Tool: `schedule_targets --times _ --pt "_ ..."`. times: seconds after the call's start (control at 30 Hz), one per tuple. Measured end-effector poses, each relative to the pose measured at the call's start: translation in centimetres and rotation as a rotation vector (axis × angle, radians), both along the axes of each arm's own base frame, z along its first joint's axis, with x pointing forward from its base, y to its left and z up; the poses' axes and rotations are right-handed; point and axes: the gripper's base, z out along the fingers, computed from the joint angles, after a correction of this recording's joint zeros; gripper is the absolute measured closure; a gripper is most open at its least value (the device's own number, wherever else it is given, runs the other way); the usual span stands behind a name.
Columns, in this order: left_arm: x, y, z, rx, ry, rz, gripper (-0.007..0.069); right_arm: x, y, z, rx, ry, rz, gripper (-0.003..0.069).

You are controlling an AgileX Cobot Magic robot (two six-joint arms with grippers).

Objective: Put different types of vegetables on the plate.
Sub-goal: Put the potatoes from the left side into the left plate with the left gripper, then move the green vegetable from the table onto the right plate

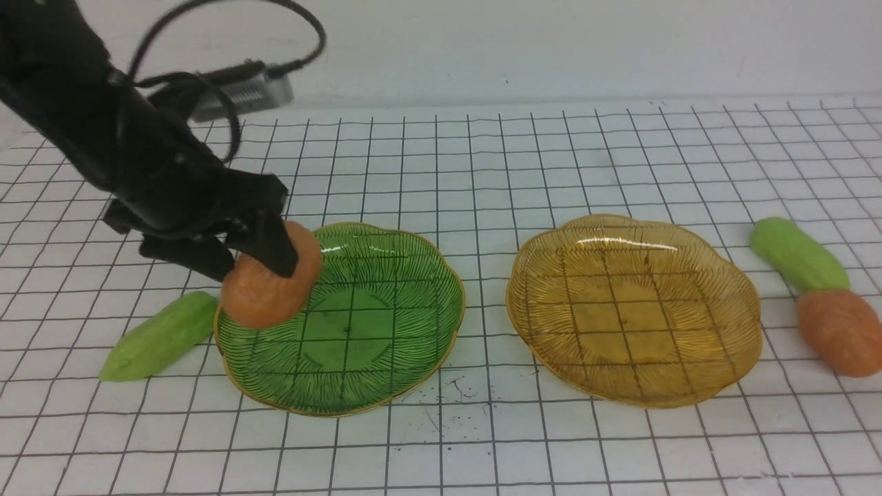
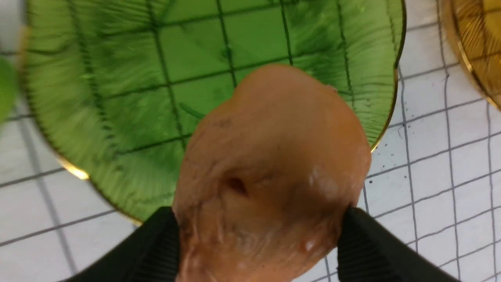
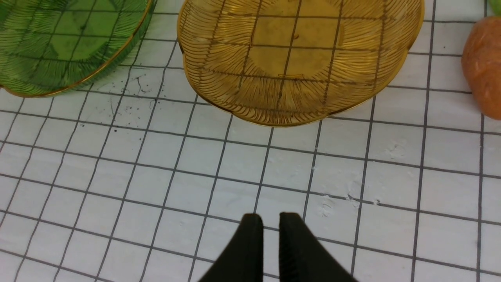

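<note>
My left gripper (image 1: 251,265) is shut on an orange-brown potato (image 1: 272,279), holding it just above the left rim of the green glass plate (image 1: 386,324). In the left wrist view the potato (image 2: 270,172) sits between the two black fingers (image 2: 164,243) over the green plate (image 2: 117,78). A light green cucumber (image 1: 162,335) lies on the table left of that plate. The amber plate (image 1: 634,310) holds nothing. To its right lie a second cucumber (image 1: 796,253) and a second potato (image 1: 837,331), touching. My right gripper (image 3: 271,221) hangs shut and empty over the grid, near the amber plate (image 3: 301,58).
The table is a white sheet with a black grid (image 1: 482,441). A white wall (image 1: 551,41) closes the far side. Small dark specks (image 1: 441,406) mark the sheet between the two plates.
</note>
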Motion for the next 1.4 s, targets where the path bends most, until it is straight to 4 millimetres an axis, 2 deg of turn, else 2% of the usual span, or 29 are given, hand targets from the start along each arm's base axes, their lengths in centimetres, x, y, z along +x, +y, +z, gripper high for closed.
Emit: schedule_targets --times 0.07,0.1,0.17,0.23,0.33,0.53,0.6,0.73,0.8,0.9,1.03,1.1,1.17,1.2,1.23,1.27,1.3,1.33,1.4 --pt "0.5 -0.6 -1.1 0.006 0.025 0.012 0.0159 0.0 0.0 0.0 0.001 0.0 0.0 0.0606" --pt "1.3 -1.4 -2.8 0.021 0.047 0.028 0.0159 0.0 0.0 0.0 0.001 0.0 0.0 0.0606" --pt "1.8 -1.7 -3.9 0.035 0.06 0.043 0.0159 0.0 0.0 0.0 0.001 0.0 0.0 0.0606" --pt "2.7 -2.1 -6.0 0.069 0.078 0.049 0.0159 0.0 0.0 0.0 0.001 0.0 0.0 0.0606" --pt "3.2 -2.3 -7.1 0.078 0.082 0.052 0.0159 0.0 0.0 0.0 0.001 0.0 0.0 0.0606" --pt "3.7 -2.6 -7.2 0.056 0.048 0.069 0.0134 0.0 0.0 0.0 0.001 0.0 0.0 0.0606" --pt "3.7 -2.6 -7.2 0.055 0.037 0.063 0.0055 0.0 0.0 0.0 0.001 0.0 0.0 0.0606" --pt "3.9 -2.6 -7.2 0.052 0.018 0.063 -0.0034 0.0 0.0 0.0 0.001 0.0 0.0 0.0606" --pt "4.0 -2.7 -6.8 0.053 0.013 0.059 -0.0055 0.0 0.0 0.0 0.001 0.0 0.0 0.0606" --pt "4.6 -2.4 -4.8 0.096 -0.016 0.03 -0.0053 0.0 0.0 0.0 0.001 0.0 0.0 0.0606" --pt "5.5 -1.3 -0.6 0.236 -0.104 -0.005 0.0029 0.0 0.0 0.0 0.001 0.0 0.0 0.0606" --pt "5.6 -0.4 1.3 0.311 -0.175 -0.004 0.012 0.0 0.0 0.0 0.001 0.0 0.0 0.0606" --pt "5.3 1.0 2.8 0.359 -0.213 0.018 0.0298 0.0 0.0 0.0 0.0 0.0 0.0 0.0606" --pt "5.0 1.7 3.0 0.366 -0.21 0.03 0.0385 0.0 0.0 0.0 0.0 0.0 0.0 0.0606" --pt "4.9 2.1 3.1 0.368 -0.206 0.037 0.0403 0.0 0.0 0.0 0.0 0.0 0.0 0.0606" --pt "4.2 3.5 2.5 0.379 -0.168 0.054 0.0537 0.0 0.0 0.0 0.0 0.0 0.0 0.0606" --pt "3.7 4.9 1.5 0.388 -0.123 0.074 0.0582 0.0 0.0 0.0 0.0 0.0 0.0 0.0606" --pt "3.6 5.1 1.1 0.392 -0.106 0.075 0.0587 0.0 0.0 0.0 0.0 0.0 0.0 0.0606" --pt "2.7 7.6 -1.7 0.412 0.003 0.104 0.0623 0.0 0.0 0.0 0.0 0.0 0.0 0.0606"
